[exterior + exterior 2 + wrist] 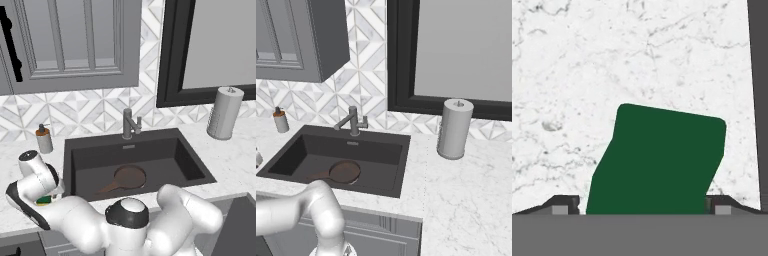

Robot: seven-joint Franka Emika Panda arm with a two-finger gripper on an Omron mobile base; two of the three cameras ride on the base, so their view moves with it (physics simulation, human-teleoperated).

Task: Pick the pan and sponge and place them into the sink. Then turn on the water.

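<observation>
Pan: round dark-brown frying pan [129,177] lies inside the dark charcoal sink [80,150].
Sponge: green-topped sponge [657,162] on marble left of sink.
Gripper: two-finger gripper [642,206] spread wide, straddling sponge.

Bright, even rendered light, soft faint shadows, no glare, mild low-resolution blur throughout all views.
</observation>
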